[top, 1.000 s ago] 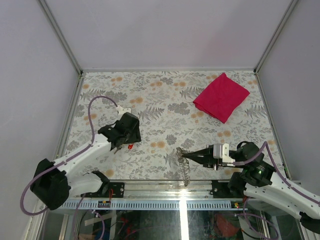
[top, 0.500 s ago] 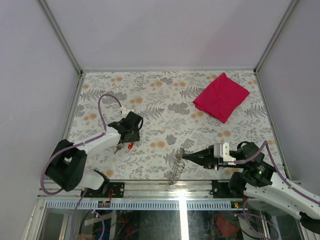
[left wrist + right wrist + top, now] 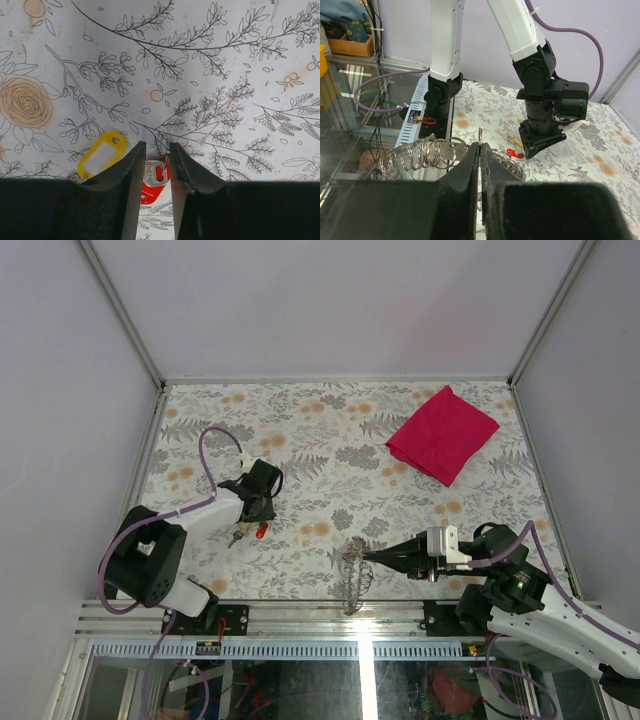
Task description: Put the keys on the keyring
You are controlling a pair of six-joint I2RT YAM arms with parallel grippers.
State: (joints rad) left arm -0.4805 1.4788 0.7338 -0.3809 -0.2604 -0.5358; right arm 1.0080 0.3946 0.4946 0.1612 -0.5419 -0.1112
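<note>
The keys lie on the floral table at the left. One shows as a silver head on a red tag [image 3: 156,176] [image 3: 261,532], another as a yellow tag [image 3: 101,154] with a dull metal key [image 3: 235,537]. My left gripper [image 3: 155,146] [image 3: 259,522] is down over the red one, its jaws a narrow gap apart on either side of the silver head, with a sliver of space on the right. My right gripper [image 3: 480,146] [image 3: 368,556] is shut on an upright keyring [image 3: 480,136], a single loop of coiled wire that hangs from it.
A folded red cloth [image 3: 443,433] lies at the back right. The left arm's base [image 3: 440,97] and the metal rail with cabling [image 3: 300,645] run along the near edge. Grey walls close in the table on three sides.
The left arm has dropped and drawn in over the keys, and its jaws have narrowed around the red-tagged key. The loop of coiled wire under the right gripper has swung; that gripper stayed shut.
</note>
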